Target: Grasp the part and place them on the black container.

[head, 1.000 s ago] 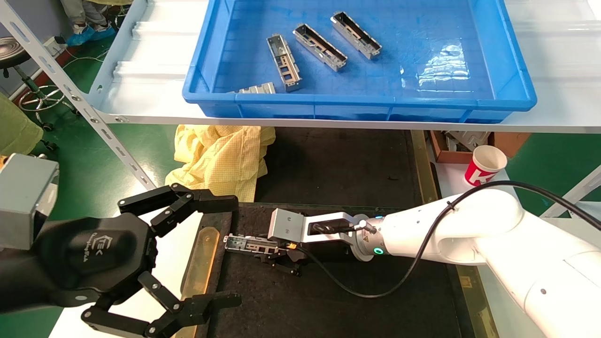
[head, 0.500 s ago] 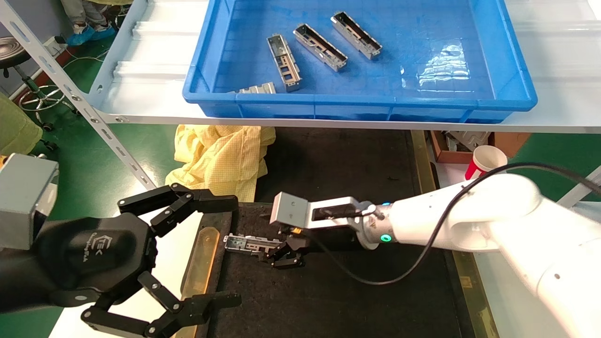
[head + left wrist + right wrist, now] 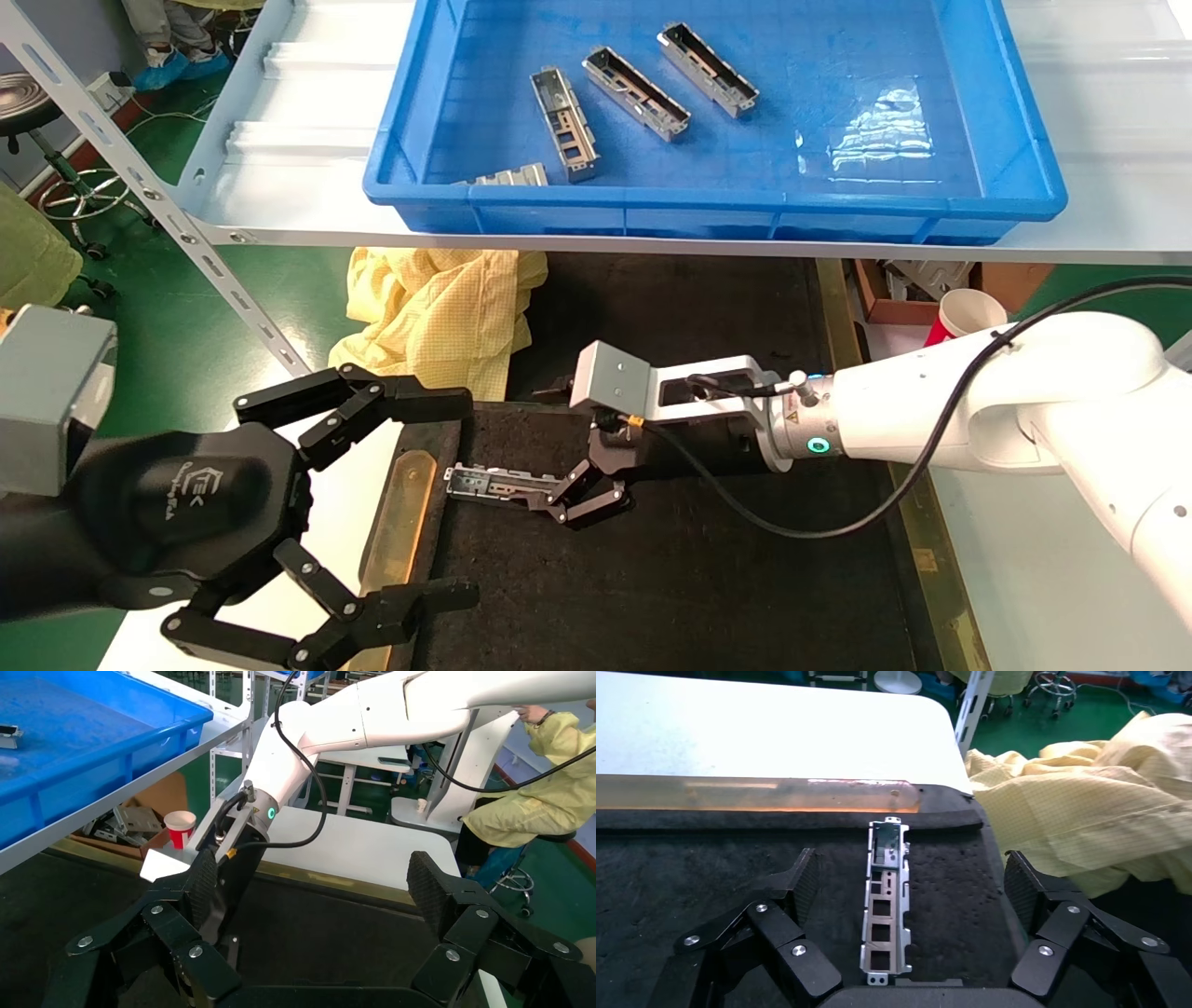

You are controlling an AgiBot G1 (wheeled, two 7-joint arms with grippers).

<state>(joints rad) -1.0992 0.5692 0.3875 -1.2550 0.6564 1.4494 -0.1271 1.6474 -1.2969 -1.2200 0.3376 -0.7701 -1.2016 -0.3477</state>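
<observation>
Left end effector (image 3: 316,903) gapes wide above the black container (image 3: 84,896).

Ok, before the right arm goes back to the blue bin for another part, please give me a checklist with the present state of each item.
1. Part lies flat on the black container: ok.
2. Right gripper open, fingers apart on both sides of the part and not touching it: ok.
3. Part lies fully within the container, short of its brass-coloured side strip: ok.
4. Left gripper open and empty at the container's left edge, off the right arm's route: ok.
5. More parts wait in the blue bin: ok, at least three whole ones show.
6. Space under the shelf for lifting the arm: cannot tell.
</observation>
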